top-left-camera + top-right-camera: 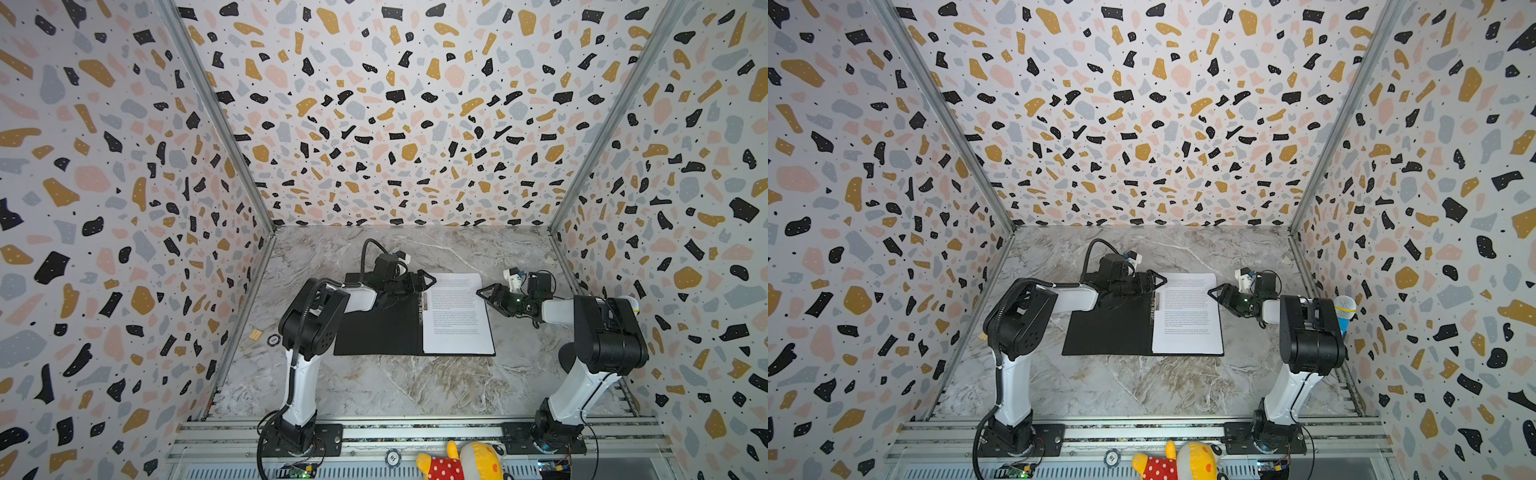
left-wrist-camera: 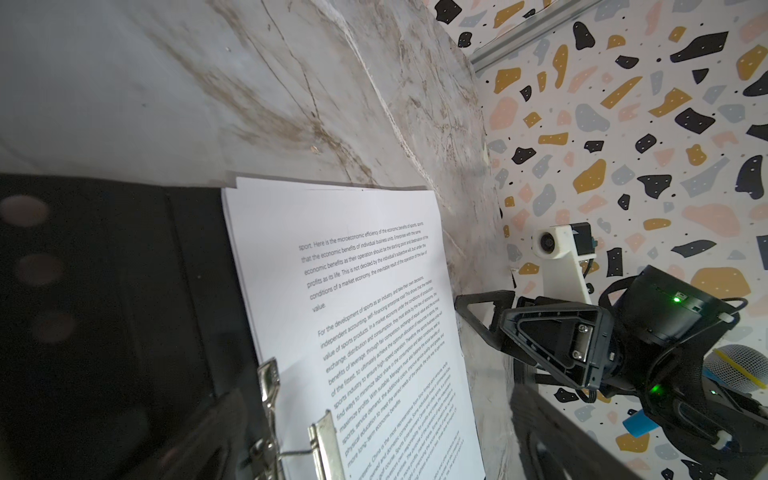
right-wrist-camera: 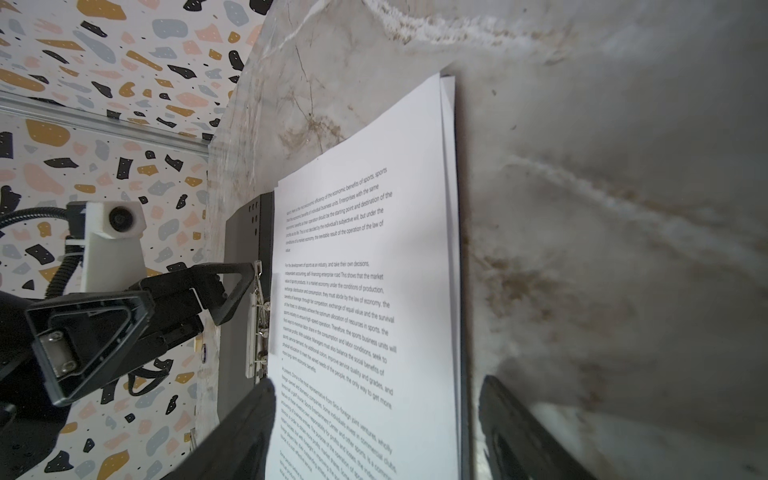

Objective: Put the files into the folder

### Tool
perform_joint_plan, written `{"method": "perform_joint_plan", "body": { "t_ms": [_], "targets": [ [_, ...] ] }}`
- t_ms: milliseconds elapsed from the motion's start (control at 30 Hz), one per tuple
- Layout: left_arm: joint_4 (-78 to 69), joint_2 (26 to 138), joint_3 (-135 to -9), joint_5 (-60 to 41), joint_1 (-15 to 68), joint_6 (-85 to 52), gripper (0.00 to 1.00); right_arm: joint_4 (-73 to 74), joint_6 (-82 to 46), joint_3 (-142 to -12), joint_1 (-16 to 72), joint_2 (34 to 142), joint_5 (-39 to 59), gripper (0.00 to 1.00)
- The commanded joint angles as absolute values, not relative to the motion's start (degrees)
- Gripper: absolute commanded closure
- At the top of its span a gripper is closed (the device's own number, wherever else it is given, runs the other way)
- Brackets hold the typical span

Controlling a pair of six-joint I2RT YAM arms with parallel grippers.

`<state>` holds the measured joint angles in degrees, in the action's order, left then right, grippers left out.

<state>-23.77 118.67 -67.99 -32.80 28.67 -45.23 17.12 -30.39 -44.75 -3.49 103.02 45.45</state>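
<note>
The folder [image 1: 378, 328] [image 1: 1108, 328] lies open on the table, black inside up, with its metal clip [image 1: 424, 301] at the spine. The files [image 1: 455, 316] [image 1: 1187, 316] lie as a stack of white text sheets on its right half. My left gripper [image 1: 428, 280] [image 1: 1158, 281] hovers open by the clip's far end; in the left wrist view the clip [image 2: 324, 440] and the files [image 2: 353, 291] lie between its fingers. My right gripper [image 1: 484, 291] [image 1: 1214, 292] is open at the files' right edge. In the right wrist view its fingers [image 3: 245, 432] straddle the stack [image 3: 365, 291], holding nothing.
A plush toy [image 1: 457, 461] lies on the front rail. A blue toy microphone [image 1: 1345, 311] stands behind the right arm. A small wooden block [image 1: 254, 335] and a round chip [image 1: 273, 340] sit by the left wall. Patterned walls close in three sides.
</note>
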Motion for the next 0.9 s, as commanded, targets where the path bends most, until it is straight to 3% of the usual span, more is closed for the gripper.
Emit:
{"method": "perform_joint_plan", "body": {
  "t_ms": [0,867],
  "targets": [
    [-26.78,119.48,-68.37,-34.73,28.92,-46.07,0.01,14.56,-30.06,-45.56,-3.35,103.45,44.25,0.22],
    [-31.44,120.55,-67.50,-36.83,29.36,-48.80,0.00,14.16,-29.79,-45.24,-3.40,103.05,44.03,0.22]
  ]
}}
